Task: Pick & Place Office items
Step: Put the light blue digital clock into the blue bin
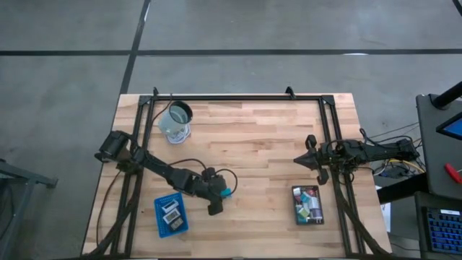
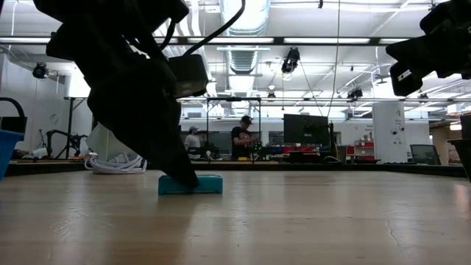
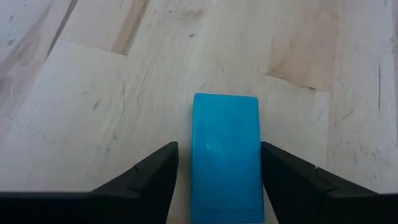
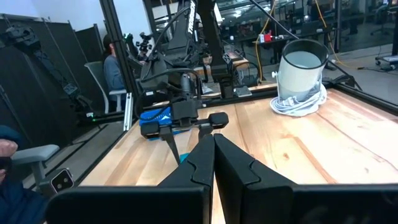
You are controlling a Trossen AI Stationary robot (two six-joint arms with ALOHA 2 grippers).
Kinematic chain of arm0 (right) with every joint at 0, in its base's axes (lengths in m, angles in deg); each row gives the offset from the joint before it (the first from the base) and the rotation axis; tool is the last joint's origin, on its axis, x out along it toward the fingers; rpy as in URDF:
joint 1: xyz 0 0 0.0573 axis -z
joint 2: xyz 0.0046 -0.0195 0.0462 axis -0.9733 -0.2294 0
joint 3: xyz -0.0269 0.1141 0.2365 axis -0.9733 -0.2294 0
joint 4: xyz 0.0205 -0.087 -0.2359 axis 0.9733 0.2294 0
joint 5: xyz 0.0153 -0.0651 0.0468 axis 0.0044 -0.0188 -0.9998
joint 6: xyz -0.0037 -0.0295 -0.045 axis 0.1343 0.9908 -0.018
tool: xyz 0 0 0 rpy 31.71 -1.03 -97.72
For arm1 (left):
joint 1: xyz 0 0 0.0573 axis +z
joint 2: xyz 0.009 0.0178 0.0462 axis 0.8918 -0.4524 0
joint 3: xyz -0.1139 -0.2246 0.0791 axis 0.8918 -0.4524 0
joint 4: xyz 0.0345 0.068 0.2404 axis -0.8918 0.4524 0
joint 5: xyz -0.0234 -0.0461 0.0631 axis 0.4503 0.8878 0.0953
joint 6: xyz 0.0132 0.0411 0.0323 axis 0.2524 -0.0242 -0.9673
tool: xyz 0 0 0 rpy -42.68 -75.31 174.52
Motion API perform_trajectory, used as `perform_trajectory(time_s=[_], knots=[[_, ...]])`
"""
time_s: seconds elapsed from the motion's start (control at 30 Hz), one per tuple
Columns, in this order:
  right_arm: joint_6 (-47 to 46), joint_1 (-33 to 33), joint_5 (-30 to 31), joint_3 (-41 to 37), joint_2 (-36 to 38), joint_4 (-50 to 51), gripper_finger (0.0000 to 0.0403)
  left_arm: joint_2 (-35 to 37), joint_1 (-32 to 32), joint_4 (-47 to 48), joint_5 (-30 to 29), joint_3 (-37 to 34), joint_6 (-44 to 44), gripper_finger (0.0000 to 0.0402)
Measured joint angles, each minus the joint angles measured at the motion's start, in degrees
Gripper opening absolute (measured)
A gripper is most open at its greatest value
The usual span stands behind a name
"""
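A teal block [image 3: 225, 155] lies flat on the wooden table, also seen in the high view [image 1: 226, 193] and the low view [image 2: 200, 184]. My left gripper [image 3: 219, 149] is open and lowered over it [image 1: 220, 196], one finger on each side of the block's long edges with narrow gaps showing. Other office items lie in the blue tray [image 1: 160, 217] and the black tray [image 1: 295, 206]. My right gripper [image 4: 214, 140] is shut and waits above the table's right side [image 1: 299, 160].
A clear round cup [image 1: 175, 123] stands on a coil of white cable near the far left corner. The blue tray sits at the near left edge, the black tray at the near right. Bare wood lies between the two arms. People sit beyond the table.
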Motion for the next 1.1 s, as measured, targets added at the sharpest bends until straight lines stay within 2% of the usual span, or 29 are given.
perform_trajectory(time_s=[0.4,0.83,1.1], knots=[[0.00,0.00,0.00,0.00,0.00,0.00,0.0008,0.00,0.00,-0.44,-0.05,-0.04,-0.11,0.0157],[0.00,0.00,0.01,0.00,0.00,0.00,0.0008,0.09,0.00,-0.39,-0.41,-0.04,-0.87,0.0164],[0.00,-0.01,0.01,0.00,-0.04,0.04,0.0008,3.62,0.04,3.57,-4.62,0.29,-2.55,0.0164]])
